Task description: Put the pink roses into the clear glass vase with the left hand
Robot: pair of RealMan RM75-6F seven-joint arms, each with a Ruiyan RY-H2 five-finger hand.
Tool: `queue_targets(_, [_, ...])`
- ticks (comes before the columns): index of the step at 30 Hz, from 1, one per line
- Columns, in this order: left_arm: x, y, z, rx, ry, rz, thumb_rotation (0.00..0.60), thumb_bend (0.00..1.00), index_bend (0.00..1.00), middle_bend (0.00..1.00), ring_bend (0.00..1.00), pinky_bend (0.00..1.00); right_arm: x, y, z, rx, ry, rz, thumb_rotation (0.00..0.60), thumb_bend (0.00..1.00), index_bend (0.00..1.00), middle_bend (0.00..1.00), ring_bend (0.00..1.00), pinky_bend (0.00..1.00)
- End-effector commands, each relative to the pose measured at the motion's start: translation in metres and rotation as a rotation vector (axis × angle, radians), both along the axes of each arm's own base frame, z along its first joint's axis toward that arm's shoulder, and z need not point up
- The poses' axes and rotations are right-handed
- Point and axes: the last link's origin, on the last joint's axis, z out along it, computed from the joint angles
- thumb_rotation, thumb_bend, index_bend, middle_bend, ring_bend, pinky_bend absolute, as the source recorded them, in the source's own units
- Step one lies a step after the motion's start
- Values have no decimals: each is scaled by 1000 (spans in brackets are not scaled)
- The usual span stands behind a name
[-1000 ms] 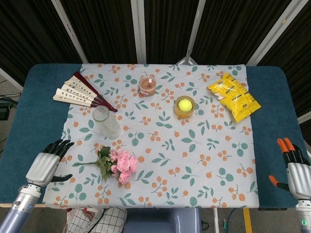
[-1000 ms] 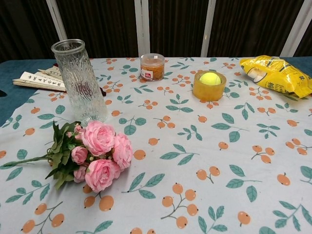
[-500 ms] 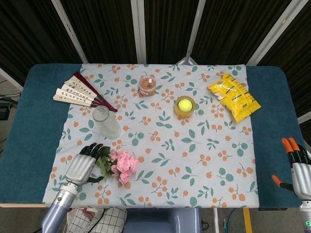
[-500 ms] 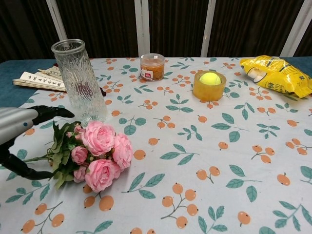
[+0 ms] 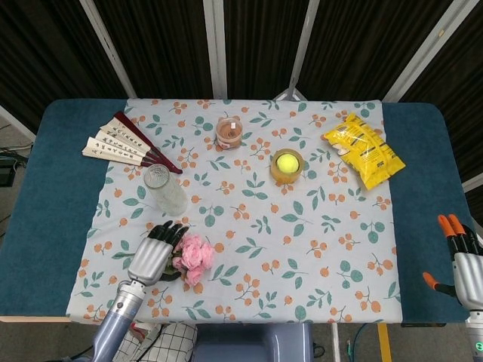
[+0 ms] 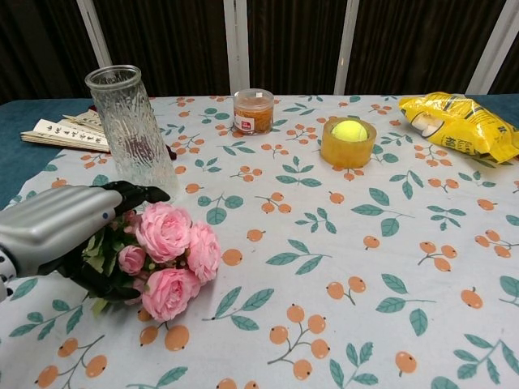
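Observation:
The bunch of pink roses [image 5: 196, 254] [image 6: 172, 250] lies on the floral cloth near the front left. My left hand [image 5: 153, 255] [image 6: 55, 228] sits over its green leaves and stem, fingers stretched across the top and thumb curving underneath, still spread apart; the blooms stick out to its right. The clear glass vase [image 5: 163, 188] [image 6: 130, 130] stands upright just behind the hand, with nothing in it. My right hand [image 5: 461, 255] hangs at the table's right front edge, fingers apart, holding nothing. The chest view does not show it.
A folded fan [image 5: 124, 141] [image 6: 63, 134] lies behind the vase to the left. A small jar [image 5: 229, 132] [image 6: 253, 111], a tennis ball in an amber holder [image 5: 287, 166] [image 6: 349, 139] and a yellow snack bag [image 5: 364, 148] [image 6: 458, 121] sit toward the back.
My left hand has moved right from the table's left edge onto the leaves of the roses, covering the stem. The roses, vase and right hand stay put.

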Motion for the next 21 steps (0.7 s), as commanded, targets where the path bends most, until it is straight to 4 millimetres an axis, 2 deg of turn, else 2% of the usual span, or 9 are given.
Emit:
queue_targets(1, [4,0,-6,6,26,-15,600,178,163,216,140,243,0,1,1,-3,-2,0,600,192,39,41,41,300])
queue_targets(6, [7,1,-11,31,61,-38,600,307,271,318,230,342,0,1,2,-5,-15,3,600,192,39,41,41,301])
queue_targets(12, [6,5,-15,69,89,-41,600,390,381,419,317,446,0,2,4,-10,-29,3,600,193,38,42,41,301])
queue_targets(21, [17,11,-22,91,59,-91,600,417,405,447,345,467,0,2,5,-13,-41,2,600,192,39,41,41,301])
